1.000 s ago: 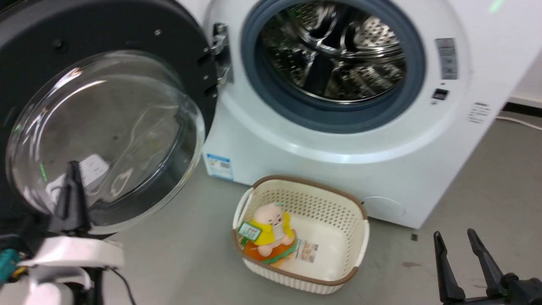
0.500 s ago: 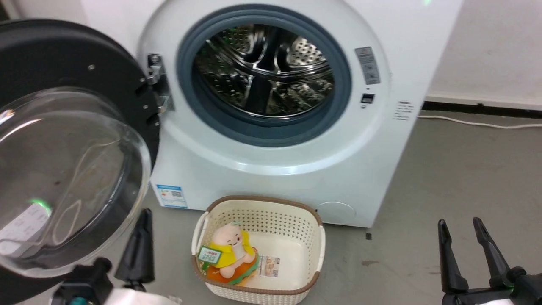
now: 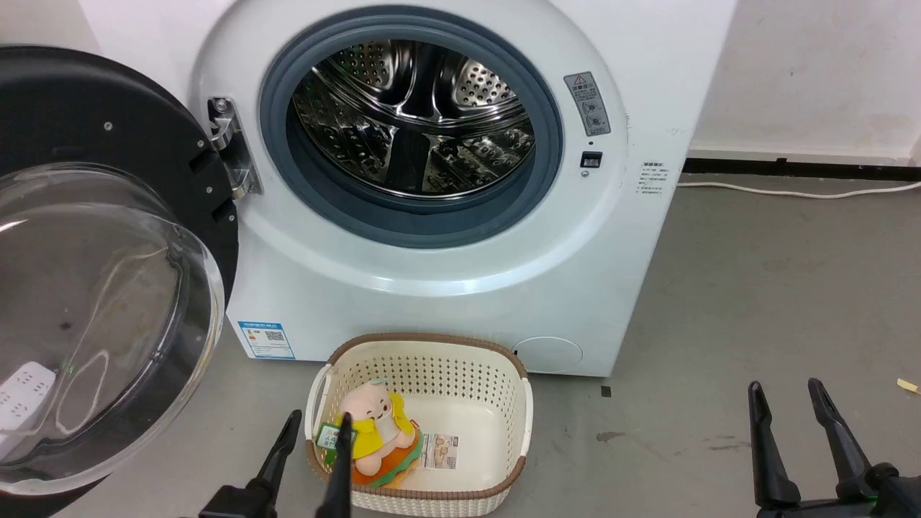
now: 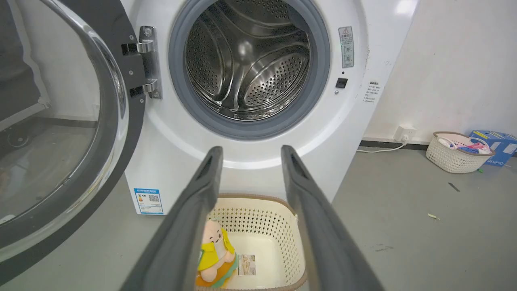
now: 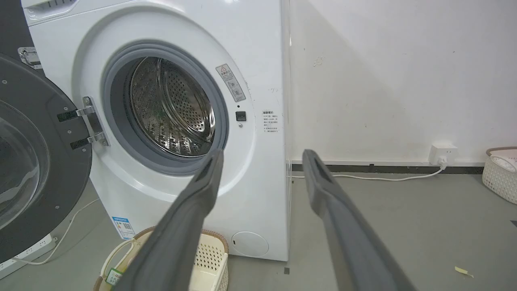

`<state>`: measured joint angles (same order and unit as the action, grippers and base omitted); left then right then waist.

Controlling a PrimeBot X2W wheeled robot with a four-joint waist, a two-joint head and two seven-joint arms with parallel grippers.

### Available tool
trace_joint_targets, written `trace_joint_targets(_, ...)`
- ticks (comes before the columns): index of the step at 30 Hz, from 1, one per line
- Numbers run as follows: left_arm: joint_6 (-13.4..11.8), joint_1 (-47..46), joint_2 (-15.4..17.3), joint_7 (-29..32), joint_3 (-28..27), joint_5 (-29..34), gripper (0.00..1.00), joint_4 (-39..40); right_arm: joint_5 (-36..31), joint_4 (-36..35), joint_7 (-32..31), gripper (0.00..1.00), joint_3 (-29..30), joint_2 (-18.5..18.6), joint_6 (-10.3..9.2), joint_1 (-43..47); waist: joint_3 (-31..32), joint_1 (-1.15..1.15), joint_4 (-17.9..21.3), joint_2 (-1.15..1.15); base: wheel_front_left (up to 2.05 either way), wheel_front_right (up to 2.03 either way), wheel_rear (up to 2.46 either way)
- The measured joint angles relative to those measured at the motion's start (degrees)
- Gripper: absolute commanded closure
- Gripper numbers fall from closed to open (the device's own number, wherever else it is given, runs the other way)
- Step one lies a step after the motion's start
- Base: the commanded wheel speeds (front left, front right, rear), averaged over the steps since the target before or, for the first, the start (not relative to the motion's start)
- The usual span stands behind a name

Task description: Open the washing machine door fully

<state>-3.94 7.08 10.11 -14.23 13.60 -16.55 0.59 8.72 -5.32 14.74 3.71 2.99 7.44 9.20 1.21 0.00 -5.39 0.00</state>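
The washing machine door (image 3: pixel 93 288) stands swung wide to the left on its metal hinge (image 3: pixel 232 147), black ring around a bulging glass bowl; it also appears as the door (image 4: pixel 60 133) and the door (image 5: pixel 36 161). The steel drum opening (image 3: pixel 410 122) with its grey rubber rim is uncovered. My left gripper (image 3: pixel 320 421) is open at the lower middle, clear of the door, fingers over the basket's near edge. In its own view the left gripper (image 4: pixel 248 151) holds nothing. My right gripper (image 3: pixel 784 388) is open at the lower right over the floor, and the right gripper (image 5: pixel 262 155) is empty.
A cream perforated basket (image 3: pixel 504 388) with a plush toy (image 3: pixel 374 432) sits on the floor before the machine. A white power strip (image 3: pixel 21 385) lies behind the door glass. A white cable (image 3: pixel 791 193) runs along the wall. Another basket (image 4: pixel 456 151) and a blue box (image 4: pixel 494 145) stand far right.
The head camera has swung, shifting the whole picture left. My left gripper has come away from the door's glass and moved right, now open in front of the basket. The right gripper barely moved.
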Motion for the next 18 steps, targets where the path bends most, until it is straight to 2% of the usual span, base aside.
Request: trace_joint_targets(18, -0.52, -0.29, -0.12, -0.44, 0.60, 1.86, 0.00, -1.69, 0.44, 0.92, 0.00, 0.00, -0.40, 0.00, 0.00, -0.01, 0.00, 0.00, -0.17, 0.00, 0.00, 0.00, 0.00)
